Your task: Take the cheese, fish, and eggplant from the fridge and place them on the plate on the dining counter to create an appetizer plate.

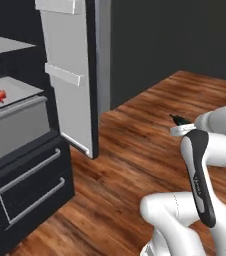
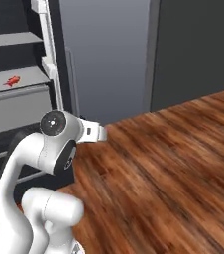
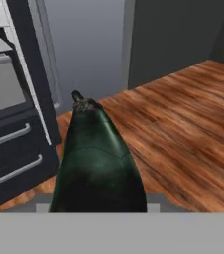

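A dark, almost black eggplant (image 3: pixel 96 163) looms large at the bottom of the hand view, stem end pointing away. My gripper (image 1: pixel 180 126) is shut on it above the wooden floor, to the right of the fridge (image 1: pixel 25 130). Just the eggplant's dark tip (image 1: pixel 176 119) pokes out past the white wrist in the left base view. The fridge stands open, and the small reddish fish (image 1: pixel 0 96) lies on a pale grey shelf inside, also seen from the right as the fish (image 2: pixel 12 80). The cheese, the plate and the dining counter are out of view.
The open fridge door (image 1: pixel 70 75) swings out between the shelves and the arm. Two dark drawers with grey bar handles (image 1: pixel 32 172) sit below the shelves. Wooden floor (image 2: pixel 173 168) stretches to the right, bounded by a dark grey wall (image 2: pixel 198 49).
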Robot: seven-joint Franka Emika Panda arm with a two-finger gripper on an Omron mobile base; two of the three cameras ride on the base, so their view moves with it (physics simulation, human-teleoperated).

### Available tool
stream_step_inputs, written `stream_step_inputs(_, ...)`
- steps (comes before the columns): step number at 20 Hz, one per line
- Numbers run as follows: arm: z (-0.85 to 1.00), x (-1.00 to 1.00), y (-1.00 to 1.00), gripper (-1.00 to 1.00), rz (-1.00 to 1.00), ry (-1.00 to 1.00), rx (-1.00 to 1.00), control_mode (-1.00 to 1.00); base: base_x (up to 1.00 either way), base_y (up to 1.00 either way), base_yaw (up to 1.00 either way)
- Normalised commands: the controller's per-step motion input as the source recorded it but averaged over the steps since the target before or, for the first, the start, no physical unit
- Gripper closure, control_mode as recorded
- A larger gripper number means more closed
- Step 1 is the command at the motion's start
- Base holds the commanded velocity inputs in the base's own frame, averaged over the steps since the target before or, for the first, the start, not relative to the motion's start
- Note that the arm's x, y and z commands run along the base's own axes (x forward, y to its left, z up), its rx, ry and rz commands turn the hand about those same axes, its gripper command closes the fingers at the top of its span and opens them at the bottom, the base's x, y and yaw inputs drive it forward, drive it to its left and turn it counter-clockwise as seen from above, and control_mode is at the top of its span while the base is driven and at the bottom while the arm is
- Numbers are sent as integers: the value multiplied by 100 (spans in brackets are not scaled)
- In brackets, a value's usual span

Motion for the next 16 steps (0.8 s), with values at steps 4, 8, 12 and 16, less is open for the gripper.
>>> stream_step_inputs(4,0,0,0,100,0,0,0,100,-13,-34,-62)
stream_step_inputs(8,0,0,0,100,0,0,0,100,-25,-34,-61)
stream_step_inputs(12,0,0,0,100,0,0,0,100,-12,-42,-58)
stream_step_inputs(16,0,0,0,100,0,0,0,100,0,-38,-55)
